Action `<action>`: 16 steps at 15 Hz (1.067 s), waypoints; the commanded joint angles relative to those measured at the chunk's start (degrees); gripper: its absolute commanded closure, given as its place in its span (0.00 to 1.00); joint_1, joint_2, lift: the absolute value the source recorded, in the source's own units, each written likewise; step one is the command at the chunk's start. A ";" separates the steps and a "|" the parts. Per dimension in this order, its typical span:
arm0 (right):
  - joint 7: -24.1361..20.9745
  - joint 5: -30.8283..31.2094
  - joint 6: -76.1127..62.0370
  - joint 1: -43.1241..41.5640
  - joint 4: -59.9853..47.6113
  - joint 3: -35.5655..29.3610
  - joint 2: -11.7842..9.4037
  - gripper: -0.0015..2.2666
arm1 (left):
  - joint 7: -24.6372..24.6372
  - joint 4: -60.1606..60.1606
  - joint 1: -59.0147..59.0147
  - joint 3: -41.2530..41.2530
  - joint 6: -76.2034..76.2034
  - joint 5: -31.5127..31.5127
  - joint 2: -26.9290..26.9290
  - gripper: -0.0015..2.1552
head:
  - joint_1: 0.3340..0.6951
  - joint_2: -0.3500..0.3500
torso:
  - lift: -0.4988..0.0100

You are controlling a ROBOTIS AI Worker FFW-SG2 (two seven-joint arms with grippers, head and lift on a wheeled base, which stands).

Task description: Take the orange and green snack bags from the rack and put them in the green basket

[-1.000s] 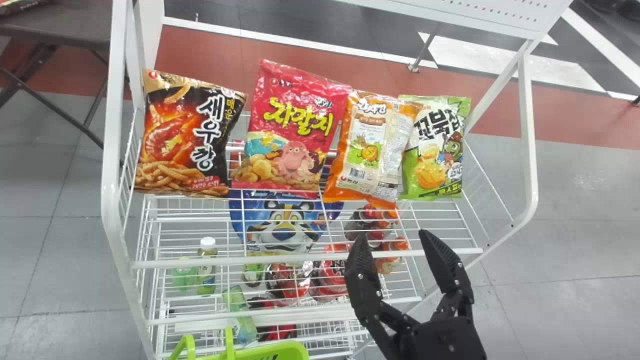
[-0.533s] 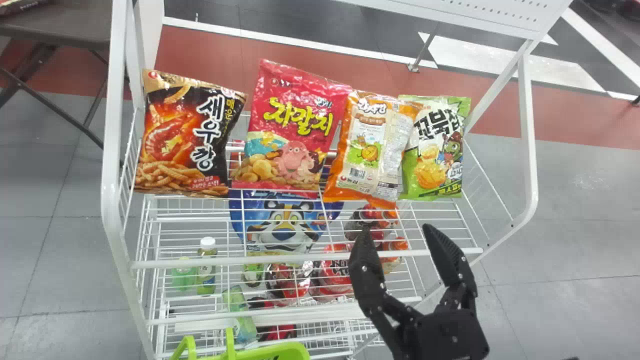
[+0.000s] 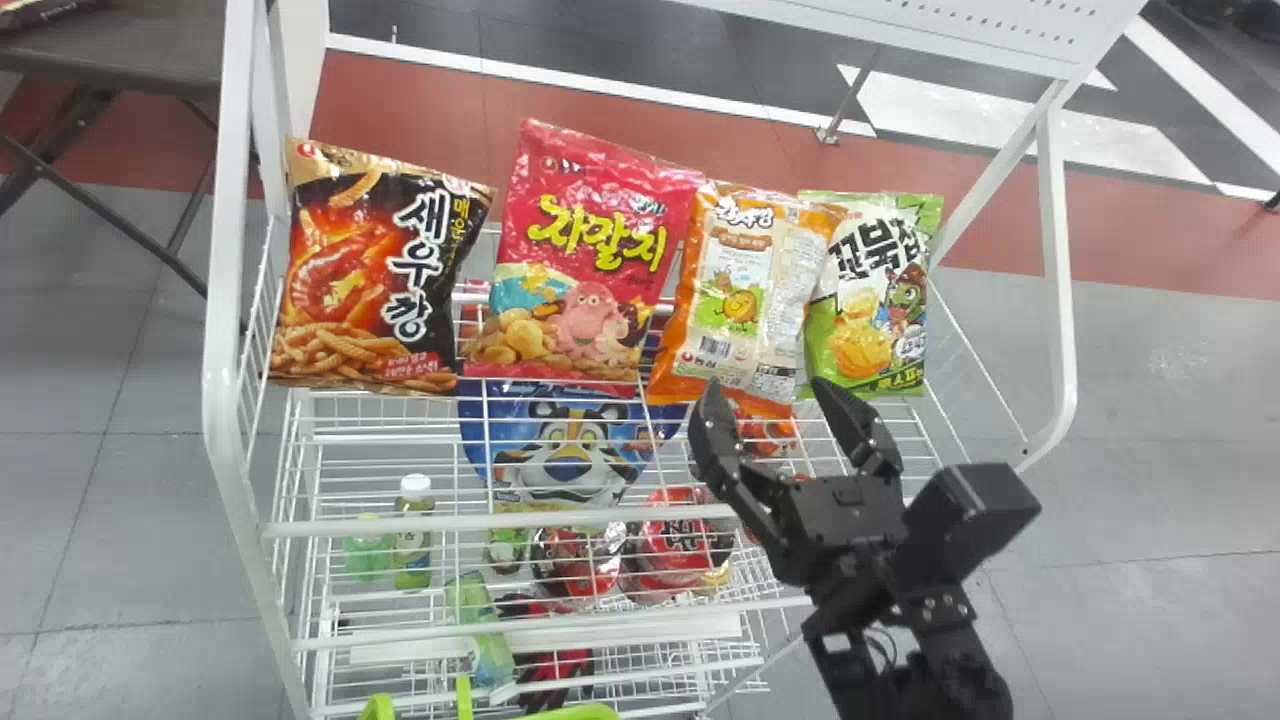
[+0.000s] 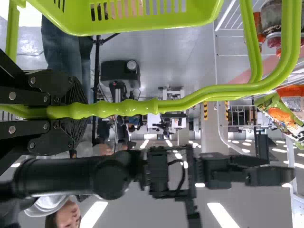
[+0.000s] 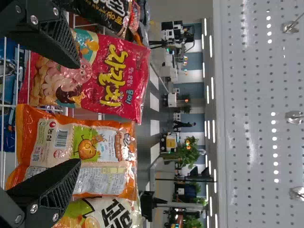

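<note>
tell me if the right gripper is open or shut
Open: the two fingers of the right gripper stand wide apart, with nothing held between them.

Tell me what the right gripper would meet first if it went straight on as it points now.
Most likely the orange bag, towards its left edge: it lies ahead of the right gripper's open jaws. The red bag is close beside that line, and the depth is hard to judge.
</note>
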 commanded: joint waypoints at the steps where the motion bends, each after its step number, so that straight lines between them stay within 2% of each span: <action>1: 0.15 -0.08 3.49 -4.00 2.09 -1.32 -0.01 0.05 | 0.00 0.21 0.04 0.06 0.18 0.00 -0.15 0.99 | 1.00 0.00 | 0.98; 6: 0.24 -0.52 7.88 -9.80 6.05 -4.05 0.08 0.05 | -0.09 1.17 -1.20 -0.38 0.35 -0.26 0.18 0.99 | 1.00 0.00 | 0.98; 16: 1.82 1.24 12.98 -25.09 18.53 -4.14 0.08 0.05 | -1.84 2.93 -1.20 0.85 0.00 -0.09 0.35 0.99 | 1.00 0.00 | 0.98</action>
